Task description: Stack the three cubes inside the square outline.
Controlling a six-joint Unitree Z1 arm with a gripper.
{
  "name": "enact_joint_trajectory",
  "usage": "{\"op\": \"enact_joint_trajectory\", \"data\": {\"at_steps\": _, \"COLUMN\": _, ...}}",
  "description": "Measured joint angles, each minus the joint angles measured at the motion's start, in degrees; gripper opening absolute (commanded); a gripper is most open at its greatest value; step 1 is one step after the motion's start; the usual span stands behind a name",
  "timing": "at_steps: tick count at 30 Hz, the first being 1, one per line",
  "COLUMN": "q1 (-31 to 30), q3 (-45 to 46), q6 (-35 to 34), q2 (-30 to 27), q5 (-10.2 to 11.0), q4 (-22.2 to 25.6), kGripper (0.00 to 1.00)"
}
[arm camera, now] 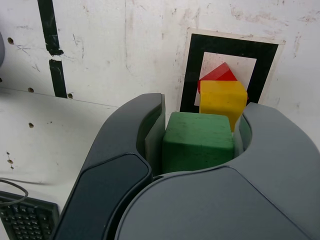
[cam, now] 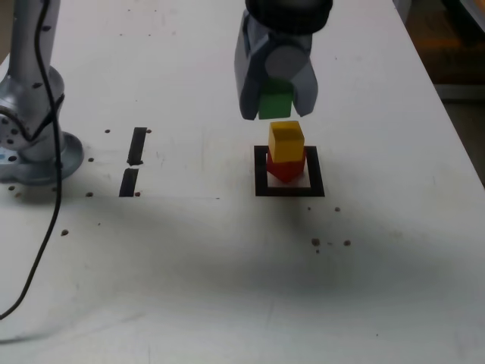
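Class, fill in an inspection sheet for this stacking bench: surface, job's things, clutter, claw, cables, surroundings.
Surface: white table, scuffed, dark specks.
Job's things: yellow cube on red cube inside the square outline; green cube held above them.
Clutter: two tape strips; keyboard corner in the wrist view.
Claw: claw shut on green cube.
Cables: black cable beside the arm base.
Surroundings: floor beyond the table's edge.

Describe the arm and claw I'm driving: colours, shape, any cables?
The claw has two broad, rounded grey-blue shells, smooth and unmarked, under a black wrist section. In the wrist view they look dark slate grey. The arm's base is silver metal with a round foot, and a thin black cable trails from it across the table.
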Motion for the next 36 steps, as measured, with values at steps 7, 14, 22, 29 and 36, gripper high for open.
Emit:
{"op": "enact_joint_trajectory", "data": {"at_steps": 7, "q1": 0.0, "q3": 0.0, "q6": 0.4, "q2": 2.3, "q5": -0.9, "q4": -1.7, "kGripper": 0.19}}
{"op": "enact_joint_trajectory", "data": {"at_steps": 14, "q1": 0.2, "q3": 0.4, "q6": 0.7, "q2": 2.3, "q5": -1.2, "q4": -2.3, "kGripper": 0.19}}
{"op": "enact_joint_trajectory", "data": {"at_steps": 22, "q1": 1.5, "q3": 0.9, "q6": 1.9, "q2": 2.6, "q5": -1.4, "q4": -3.4, "kGripper": 0.22}}
{"op": "enact_joint_trajectory", "data": {"at_steps": 29, "q1": 2.4, "q3": 1.0, "q6": 3.0, "q2": 3.5, "q5": -1.8, "q4": -4.2, "kGripper": 0.24}}
{"op": "enact_joint_trajectory", "data": {"at_steps": 36, "q1": 2.7, "q3": 1.0, "q6": 3.3, "q2": 4.6, "q5": -2.5, "q4": -4.6, "kGripper": 0.30}}
